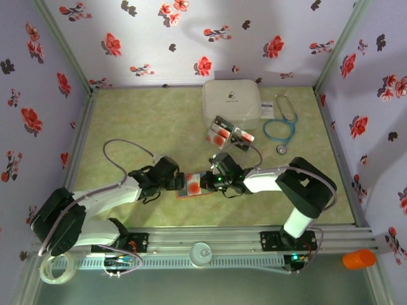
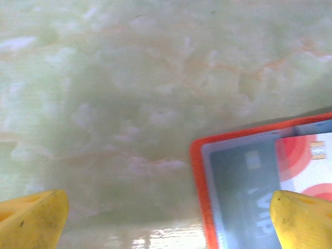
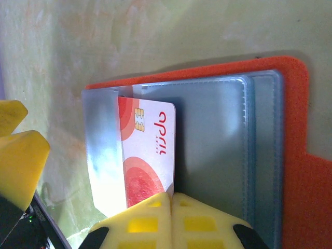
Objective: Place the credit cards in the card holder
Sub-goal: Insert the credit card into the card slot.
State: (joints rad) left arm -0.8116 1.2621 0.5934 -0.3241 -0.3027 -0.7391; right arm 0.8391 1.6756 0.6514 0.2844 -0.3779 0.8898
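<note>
my right tool [image 3: 171,202] pinched shut on one credit card [image 3: 148,150], pale face, red circles, gold chip, lying across the grey-blue sleeves of the open orange card holder [image 3: 295,155] just ahead of it, left tool [image 2: 166,210] wide open over the holder's corner

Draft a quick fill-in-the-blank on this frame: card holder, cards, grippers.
1. The opened card holder has an ___ outer cover and grey-blue pockets.
2. The ___ gripper is shut on a credit card that sits partly in a pocket.
3. The left gripper, at the holder's edge, is ___.
4. The other credit cards lie in front of the ___ case.
Missing words: orange; right; open; white.
</note>
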